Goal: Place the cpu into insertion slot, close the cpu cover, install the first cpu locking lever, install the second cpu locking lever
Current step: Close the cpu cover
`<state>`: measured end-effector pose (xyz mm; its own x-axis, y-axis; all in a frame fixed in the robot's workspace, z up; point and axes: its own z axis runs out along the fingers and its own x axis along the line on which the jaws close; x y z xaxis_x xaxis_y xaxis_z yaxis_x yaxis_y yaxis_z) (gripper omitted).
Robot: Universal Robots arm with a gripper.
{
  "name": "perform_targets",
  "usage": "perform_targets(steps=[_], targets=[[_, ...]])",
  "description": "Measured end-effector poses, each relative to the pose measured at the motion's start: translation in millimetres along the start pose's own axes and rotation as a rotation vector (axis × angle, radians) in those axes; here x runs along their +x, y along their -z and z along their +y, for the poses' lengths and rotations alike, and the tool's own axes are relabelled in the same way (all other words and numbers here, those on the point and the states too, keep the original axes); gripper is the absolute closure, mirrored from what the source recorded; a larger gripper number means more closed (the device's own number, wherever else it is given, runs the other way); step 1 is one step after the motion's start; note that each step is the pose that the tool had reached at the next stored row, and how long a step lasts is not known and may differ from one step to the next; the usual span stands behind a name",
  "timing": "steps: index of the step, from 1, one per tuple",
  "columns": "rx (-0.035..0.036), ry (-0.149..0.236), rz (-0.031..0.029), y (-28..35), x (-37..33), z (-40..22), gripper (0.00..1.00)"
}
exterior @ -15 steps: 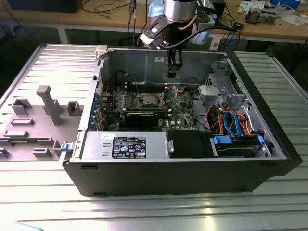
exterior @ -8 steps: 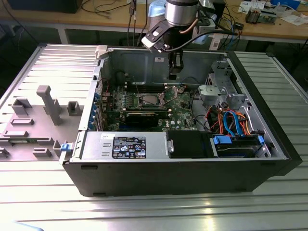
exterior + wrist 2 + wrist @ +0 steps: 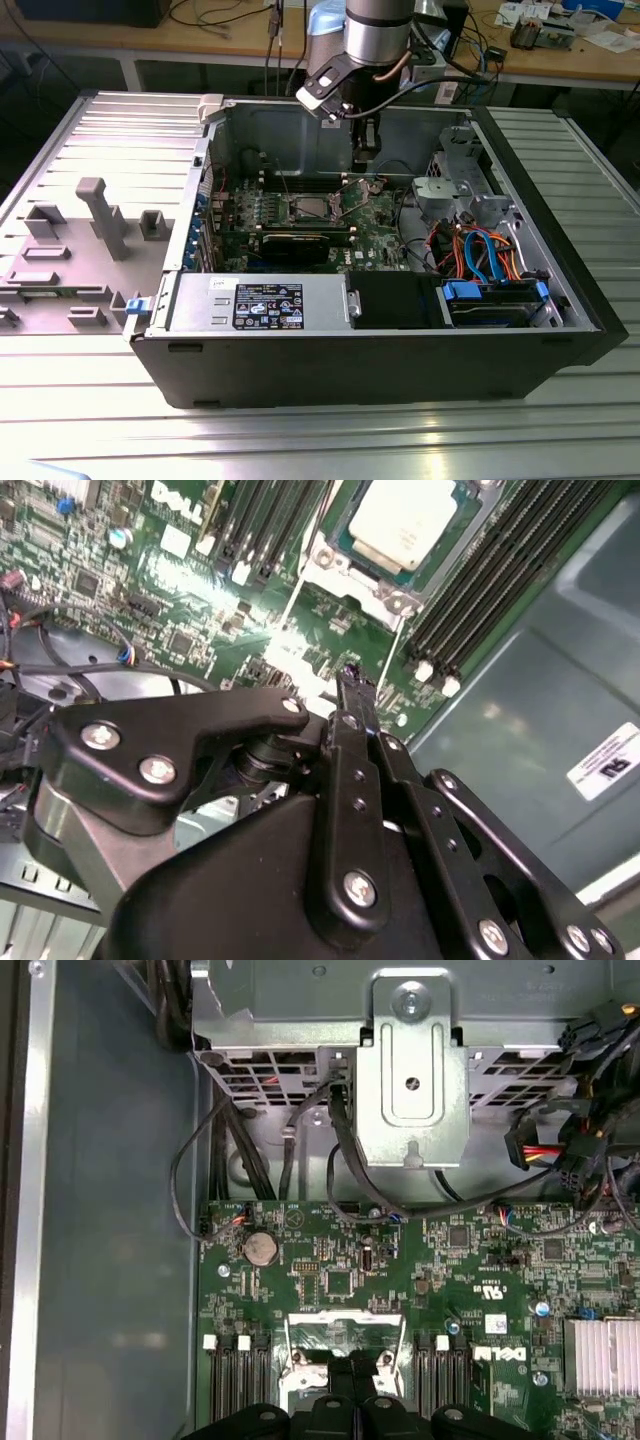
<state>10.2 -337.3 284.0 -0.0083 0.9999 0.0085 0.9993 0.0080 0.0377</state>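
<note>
The gripper point(image 3: 350, 682) — jaws drawn narrow — hung over the board point(image 3: 190, 600) just beside the cpu point(image 3: 405, 520), its cover point(image 3: 345, 572) open.

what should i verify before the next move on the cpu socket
1. Silver-grey square cpu seated in the silver-rimmed square insertion slot: ok.
2. Thin silvery cpu cover frame down over the chip: no, it stands open.
3. Both thin wire locking levers latched: cannot tell.
4. Black gripper with its fingers shut and empty: ok.
5. Fingers clear of the long black memory slots: ok.
</note>
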Motion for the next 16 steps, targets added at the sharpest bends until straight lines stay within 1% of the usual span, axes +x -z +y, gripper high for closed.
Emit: perform_targets(steps=[2,3,6,8,9,12,15,16], targets=[[0.003,0.0,-0.0001,-3.6,0.1,9.2,0.89],[0.0043,0.0,-0.0001,-4.8,0.1,12.2,0.89],[0.01,0.0,-0.0003,-9.4,0.1,24.3,0.89],[0.0131,0.0,-0.0003,-12.3,0.2,29.8,0.89],[0.0143,0.0,-0.0003,-13.8,0.2,31.5,0.89],[0.0194,0.0,-0.0002,-21.3,0.1,38.7,0.89],[0.0224,0.001,-0.0001,-28.5,0.1,39.5,0.89],[0.0229,0.002,-0.0001,-29.8,0.0,39.5,0.89]])
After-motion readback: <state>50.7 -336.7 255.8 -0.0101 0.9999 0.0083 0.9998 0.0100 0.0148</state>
